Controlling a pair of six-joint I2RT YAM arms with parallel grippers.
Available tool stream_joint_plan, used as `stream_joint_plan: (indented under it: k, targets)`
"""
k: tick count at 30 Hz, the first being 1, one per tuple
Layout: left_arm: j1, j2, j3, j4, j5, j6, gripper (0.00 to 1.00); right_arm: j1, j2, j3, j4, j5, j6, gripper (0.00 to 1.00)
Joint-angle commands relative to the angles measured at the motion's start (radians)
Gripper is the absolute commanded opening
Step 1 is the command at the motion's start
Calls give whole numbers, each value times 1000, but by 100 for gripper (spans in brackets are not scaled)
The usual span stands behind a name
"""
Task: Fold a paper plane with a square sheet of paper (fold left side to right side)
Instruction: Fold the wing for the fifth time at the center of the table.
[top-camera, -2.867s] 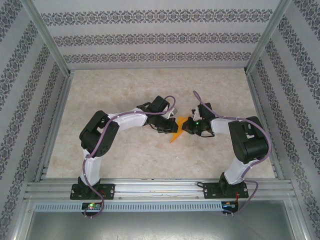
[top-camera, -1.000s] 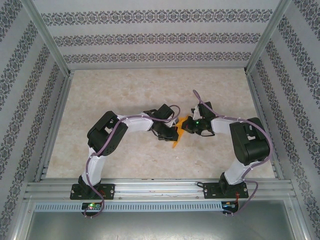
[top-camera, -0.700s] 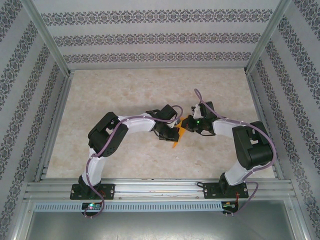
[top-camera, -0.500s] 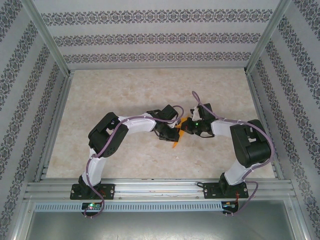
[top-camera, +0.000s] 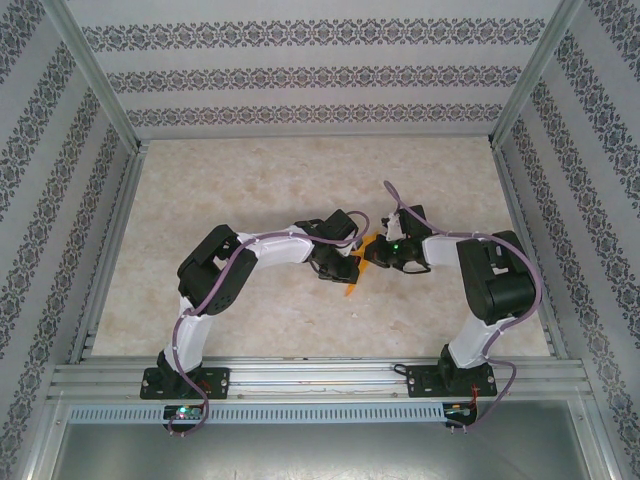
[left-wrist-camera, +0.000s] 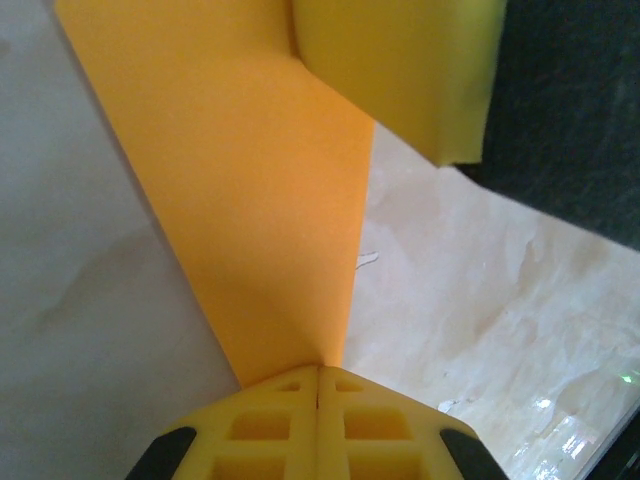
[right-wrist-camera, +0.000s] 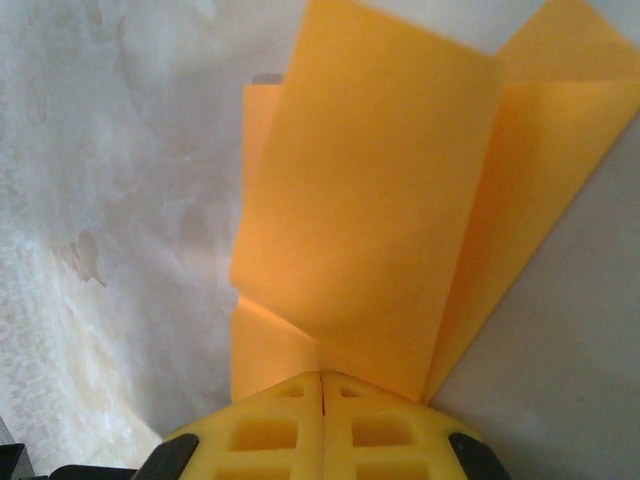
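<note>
1. In my top view, the left gripper (top-camera: 345, 264) and the right gripper (top-camera: 373, 254) meet tip to tip just right of the frame's centre, over the pale marbled tabletop (top-camera: 250, 180).
2. Between them sits the thin bright orange sheet of paper (top-camera: 353, 283), partly folded. A pointed end pokes out below the grippers toward the bottom of the frame, and a smaller patch of orange shows above them.
3. On my left wrist camera, the left gripper (left-wrist-camera: 318, 368) has its yellow fingers (left-wrist-camera: 265, 425) pressed together at bottom centre with no gap. The sheet (left-wrist-camera: 250, 190) comes out of that seam and widens toward the upper left, so this gripper is clamped on the paper.
4. In the upper right of that view a yellow block (left-wrist-camera: 400, 70) overlaps the sheet's top part, with something dark behind it. I cannot tell what it belongs to.
5. On my right wrist camera, the right gripper (right-wrist-camera: 322, 375) is likewise closed tight at bottom centre, its fingers (right-wrist-camera: 385, 432) pinching the sheet (right-wrist-camera: 370, 200). One broad flap rises up the middle, another layer spreads to the upper right, and a narrow strip shows at the left.
6. I cannot tell whether any part of the sheet touches the tabletop.
</note>
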Motion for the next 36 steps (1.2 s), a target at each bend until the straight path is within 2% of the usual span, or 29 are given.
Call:
stream_joint_plan:
  k: [1, 15, 29, 36]
  targets:
    - [-12, 99, -53, -205, -124, 28, 3, -42, 32, 39, 1, 74, -39, 0]
    - [-12, 102, -60, -207, -117, 28, 3, -109, 98, 149, -44, 55, -66, 0]
    - [-12, 99, -69, -202, -118, 25, 3, -174, 184, 200, 22, -60, 29, 0]
    - [-12, 97, -69, -199, -118, 23, 3, -198, 216, 258, 15, -75, 50, 0]
